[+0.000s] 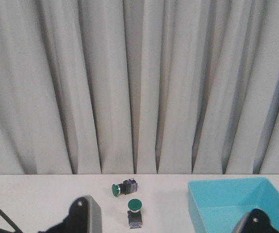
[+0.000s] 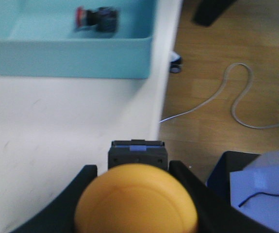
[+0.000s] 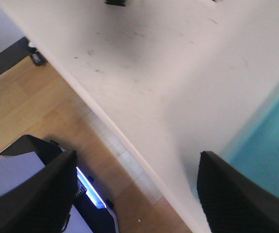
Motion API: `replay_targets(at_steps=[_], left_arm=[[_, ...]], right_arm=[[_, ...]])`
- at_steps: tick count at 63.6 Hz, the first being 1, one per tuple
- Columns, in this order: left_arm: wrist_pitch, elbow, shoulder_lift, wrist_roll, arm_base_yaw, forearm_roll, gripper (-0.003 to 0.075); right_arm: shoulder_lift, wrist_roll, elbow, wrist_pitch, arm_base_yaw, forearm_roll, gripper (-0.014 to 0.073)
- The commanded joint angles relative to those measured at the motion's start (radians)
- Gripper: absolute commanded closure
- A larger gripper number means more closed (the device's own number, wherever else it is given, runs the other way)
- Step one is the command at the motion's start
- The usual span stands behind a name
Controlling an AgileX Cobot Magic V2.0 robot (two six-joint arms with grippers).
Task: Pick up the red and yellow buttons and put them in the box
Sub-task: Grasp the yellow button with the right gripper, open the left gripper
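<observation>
Left gripper (image 2: 135, 204): jaws closed on the yellow button (image 2: 136, 199), cap toward the camera, dark body pinched between the fingers (image 2: 195, 194). We hold it over the white bench (image 2: 66, 126), near its front edge, well short of the box (image 2: 66, 58). A red button (image 2: 94, 18) already lies inside the box.

To do this step well, we judge: carry the yellow one clear over the near wall, centre it above the floor, lower, then release, keeping off the red one.

Middle: two green buttons (image 1: 135, 212) on the bench, not ours; leave them.

Right gripper (image 3: 134, 194): jaws spread wide, holding nothing, hanging over the bench edge beside the box.
</observation>
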Motion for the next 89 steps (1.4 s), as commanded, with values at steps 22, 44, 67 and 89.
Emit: replay_targets(at_steps=[22,44,67,89], left_arm=[[0.007,-0.024,-0.007,0.338,-0.081,-0.358,0.0535],[-0.006,-0.024,-0.007,0.426,-0.127,-0.446,0.0535],[-0.006,-0.024,-0.007,0.428,-0.127,-0.477,0.0535],[-0.006,-0.024,-0.007,0.428,-0.127,-0.513,0.0535]], right_arm=[[0.066,-0.759,-0.075,0.077,0.001,0.426,0.0076],[0.117,-1.048,-0.075,0.120,0.001,0.640,0.0077],[0.117,-1.065,-0.075,0.153,0.001,0.676,0.0102],[0.117,-1.065,-0.075,0.173,0.001,0.676,0.0228]])
